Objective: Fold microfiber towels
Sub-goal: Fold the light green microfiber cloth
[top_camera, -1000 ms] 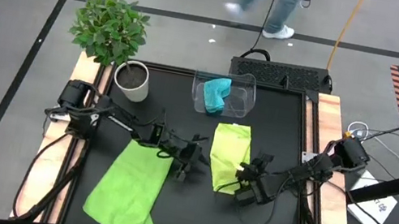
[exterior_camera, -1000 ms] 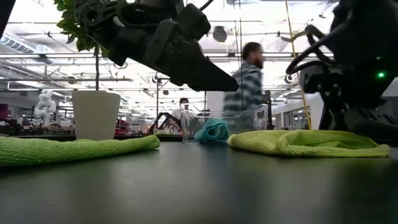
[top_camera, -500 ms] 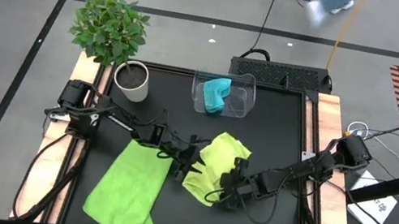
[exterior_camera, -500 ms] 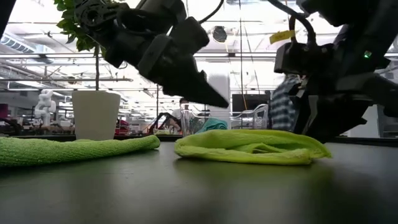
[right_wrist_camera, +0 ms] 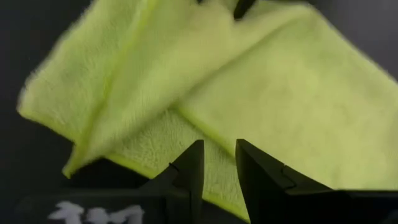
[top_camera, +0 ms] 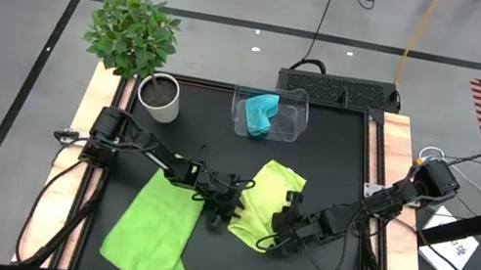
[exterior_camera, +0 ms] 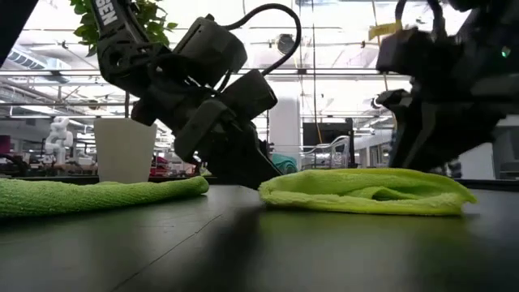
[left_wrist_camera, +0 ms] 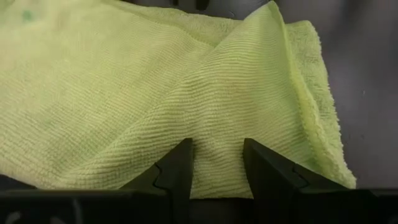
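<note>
1. Left claw (top_camera: pixel 225 214): low at the middle of the black table (top_camera: pixel 333 171), its two dark fingers (left_wrist_camera: pixel 177 168) parted a little, a ridge of the crumpled lime-green fuzzy towel (top_camera: pixel 260 206) between them; whether they pinch it I cannot tell.
2. To its left, a second lime-green microfiber towel (top_camera: pixel 154 229) lies spread flat, running toward the table's front edge, just beside the left arm.
3. Right claw (top_camera: pixel 277 241): at the crumpled towel's right front edge, fingers (right_wrist_camera: pixel 189 168) narrowly apart over the cloth's edge; a firm grip does not show.
4. That crumpled towel lies between the two claws, folded over in soft ridges.
5. Behind: a white pot with a green leafy plant (top_camera: pixel 154 90) at the rear left.
6. Rear centre: a clear plastic bin (top_camera: pixel 294 123) holds the small turquoise-blue towel (top_camera: pixel 259 114), well apart from both claws.
</note>
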`<act>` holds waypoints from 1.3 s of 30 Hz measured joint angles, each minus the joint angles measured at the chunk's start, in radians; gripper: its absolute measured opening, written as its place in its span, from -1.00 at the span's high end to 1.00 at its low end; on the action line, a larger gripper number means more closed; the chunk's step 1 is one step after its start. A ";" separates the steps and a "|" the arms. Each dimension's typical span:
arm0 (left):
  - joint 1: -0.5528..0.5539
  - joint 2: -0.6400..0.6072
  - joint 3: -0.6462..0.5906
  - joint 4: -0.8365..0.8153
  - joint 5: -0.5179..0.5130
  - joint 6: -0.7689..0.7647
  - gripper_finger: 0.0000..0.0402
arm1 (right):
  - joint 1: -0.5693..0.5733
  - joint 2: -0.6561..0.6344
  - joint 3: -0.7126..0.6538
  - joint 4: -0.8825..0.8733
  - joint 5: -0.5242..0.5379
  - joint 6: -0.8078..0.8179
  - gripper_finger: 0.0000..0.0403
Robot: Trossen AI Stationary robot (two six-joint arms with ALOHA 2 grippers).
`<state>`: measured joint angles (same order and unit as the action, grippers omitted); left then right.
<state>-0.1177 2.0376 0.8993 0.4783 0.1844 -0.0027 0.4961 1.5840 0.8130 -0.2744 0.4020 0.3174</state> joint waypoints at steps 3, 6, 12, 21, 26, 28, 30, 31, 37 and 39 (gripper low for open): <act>-0.001 0.001 -0.001 -0.003 0.000 -0.004 0.28 | 0.000 -0.026 0.000 -0.012 0.014 -0.026 0.59; -0.010 -0.008 -0.001 -0.017 -0.002 -0.011 0.28 | 0.000 -0.042 0.002 -0.052 0.046 -0.074 0.59; -0.022 -0.009 -0.002 -0.028 -0.013 -0.011 0.28 | -0.005 -0.040 0.002 -0.161 0.042 -0.136 0.59; -0.025 -0.008 -0.003 -0.027 -0.009 -0.005 0.28 | -0.005 -0.039 0.002 -0.123 0.042 -0.248 0.59; -0.024 -0.008 -0.004 -0.027 -0.007 -0.004 0.28 | -0.005 -0.019 -0.025 -0.043 0.031 -0.314 0.59; -0.024 -0.007 -0.004 -0.026 -0.006 -0.003 0.28 | -0.005 -0.003 -0.033 -0.022 0.011 -0.333 0.59; -0.024 -0.007 -0.005 -0.024 -0.005 -0.002 0.28 | -0.005 0.013 -0.034 -0.022 0.014 -0.337 0.59; -0.024 -0.007 -0.005 -0.024 -0.005 -0.002 0.28 | -0.005 0.021 -0.034 -0.022 0.016 -0.337 0.59; -0.020 -0.006 -0.005 -0.022 0.003 0.004 0.28 | -0.006 0.053 -0.035 -0.024 0.158 -0.355 0.59; -0.021 -0.006 -0.005 -0.022 0.002 0.004 0.28 | -0.012 0.057 -0.035 -0.012 0.174 -0.365 0.59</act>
<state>-0.1383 2.0312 0.8940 0.4566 0.1867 0.0014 0.4836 1.6407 0.7784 -0.2866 0.5759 -0.0474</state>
